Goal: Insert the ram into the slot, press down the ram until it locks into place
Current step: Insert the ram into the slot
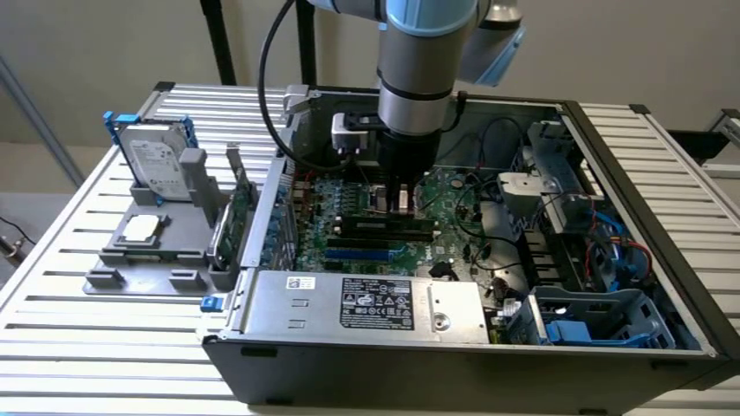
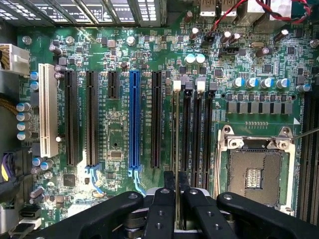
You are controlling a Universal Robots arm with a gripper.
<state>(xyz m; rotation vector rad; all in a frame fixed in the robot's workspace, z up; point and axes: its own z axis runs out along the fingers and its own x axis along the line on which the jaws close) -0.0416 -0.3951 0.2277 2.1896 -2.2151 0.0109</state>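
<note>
1. The pincer [image 2: 176, 182] is closed narrowly on the ram [image 2: 177, 139], which shows edge-on as a thin line between its fingertips
2. The ram runs lengthwise along the slot [image 2: 175, 119], the memory socket nearest the black expansion sockets, with its far end near a pale clip; I cannot tell whether it is seated
3. In the exterior view the arm reaches down into the open computer case [image 1: 463, 364] on the slatted table [image 1: 69, 347], with the pincer low over the motherboard [image 1: 347, 199]
4. A hard drive [image 1: 159, 160] stands in a grey fixture at the exterior view's left, beside the case
</note>
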